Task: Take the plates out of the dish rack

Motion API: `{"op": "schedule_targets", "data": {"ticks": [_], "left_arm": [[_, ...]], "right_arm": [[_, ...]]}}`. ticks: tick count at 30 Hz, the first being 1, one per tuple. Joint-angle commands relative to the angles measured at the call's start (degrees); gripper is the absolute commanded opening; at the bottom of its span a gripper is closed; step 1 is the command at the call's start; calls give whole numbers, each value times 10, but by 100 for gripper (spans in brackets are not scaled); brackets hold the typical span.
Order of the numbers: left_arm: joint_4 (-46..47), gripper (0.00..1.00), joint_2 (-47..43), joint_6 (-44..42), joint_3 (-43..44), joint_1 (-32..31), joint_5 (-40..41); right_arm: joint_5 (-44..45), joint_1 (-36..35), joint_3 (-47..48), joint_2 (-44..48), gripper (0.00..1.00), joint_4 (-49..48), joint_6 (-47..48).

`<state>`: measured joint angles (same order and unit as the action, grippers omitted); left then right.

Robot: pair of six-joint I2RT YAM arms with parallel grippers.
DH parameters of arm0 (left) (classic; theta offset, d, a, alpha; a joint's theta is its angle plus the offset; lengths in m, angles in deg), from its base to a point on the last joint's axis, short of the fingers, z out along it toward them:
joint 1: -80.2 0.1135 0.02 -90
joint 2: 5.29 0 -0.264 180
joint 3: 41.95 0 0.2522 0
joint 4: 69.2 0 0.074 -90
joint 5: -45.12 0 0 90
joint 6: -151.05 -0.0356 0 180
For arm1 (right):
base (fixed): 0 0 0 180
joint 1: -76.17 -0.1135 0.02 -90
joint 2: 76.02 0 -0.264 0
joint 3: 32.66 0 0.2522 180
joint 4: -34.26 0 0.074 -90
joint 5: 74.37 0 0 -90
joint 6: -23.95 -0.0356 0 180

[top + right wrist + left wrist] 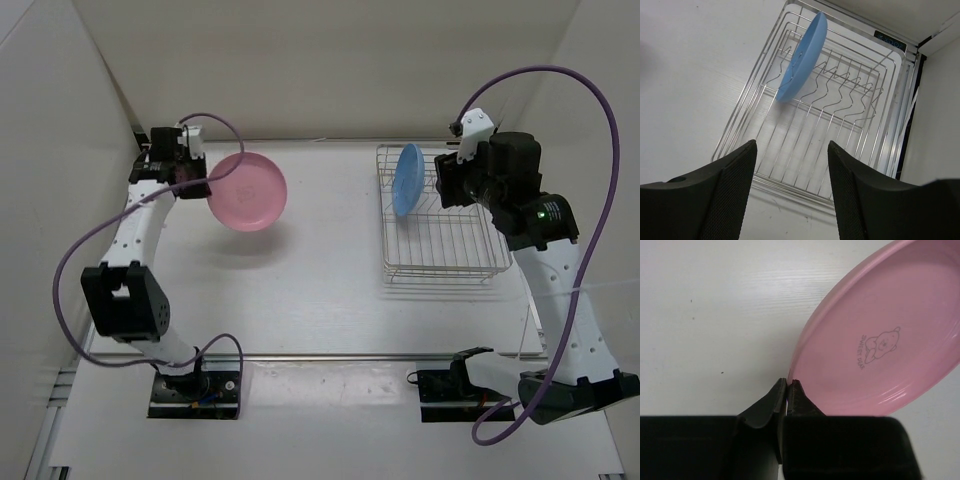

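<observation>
pink plate (850, 310) printed "SWEET BEAR" beside a bear drawing (883, 343), dish rack (805, 145) tag (889, 40) illegible

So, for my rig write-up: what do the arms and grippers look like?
Both the left arm and right arm have white links with black joint housings, each trailed by a purple cable. A green light glows on the right arm. The left gripper and right gripper have black tapered fingers; the right's inner faces look finely textured.

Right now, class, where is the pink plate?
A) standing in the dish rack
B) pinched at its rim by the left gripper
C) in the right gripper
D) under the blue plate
B: the left gripper is shut on the rim of the pink plate, far from the dish rack.
</observation>
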<state>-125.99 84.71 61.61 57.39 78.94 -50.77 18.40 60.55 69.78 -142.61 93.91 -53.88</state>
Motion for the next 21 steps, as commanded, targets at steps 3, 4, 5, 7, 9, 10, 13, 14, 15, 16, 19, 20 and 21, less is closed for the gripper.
{"op": "schedule_targets", "data": {"ticks": [3, 4, 5, 7, 9, 10, 13, 14, 15, 16, 19, 20, 21], "left_arm": [[-14, 11, 97, 55, 77, 74, -126], [-21, 11, 138, 63, 111, 82, -133], [-31, 11, 159, 71, 132, 82, -134], [-38, 11, 222, 100, 189, 99, -146], [-72, 11, 294, 123, 269, 109, -162], [-81, 11, 317, 129, 295, 118, -171], [-87, 11, 364, 134, 334, 118, -162], [-87, 11, 373, 134, 342, 118, -167], [-87, 11, 382, 142, 342, 118, -175], [-87, 11, 395, 142, 342, 118, -169], [-87, 11, 415, 147, 342, 124, -183], [-87, 11, 421, 147, 335, 124, -183], [-87, 11, 421, 147, 335, 124, -183]], "right_arm": [[15, 4, -3, 6, 63, -20, 1], [21, 4, -3, 6, 63, -20, 1], [21, 4, -3, 6, 63, -20, 1], [27, 4, -3, 6, 63, -20, 1], [27, 4, -8, 6, 63, -15, 1], [27, 4, -8, 6, 63, -15, 1], [32, 4, -13, 11, 63, -15, 6], [32, 4, -13, 11, 63, -15, 6], [32, 4, -13, 11, 63, -15, 6], [32, 4, -13, 11, 63, -15, 6], [32, 4, -13, 11, 63, -15, 6], [32, 4, -13, 11, 63, -15, 6], [32, 4, -13, 11, 63, -15, 6]]}}
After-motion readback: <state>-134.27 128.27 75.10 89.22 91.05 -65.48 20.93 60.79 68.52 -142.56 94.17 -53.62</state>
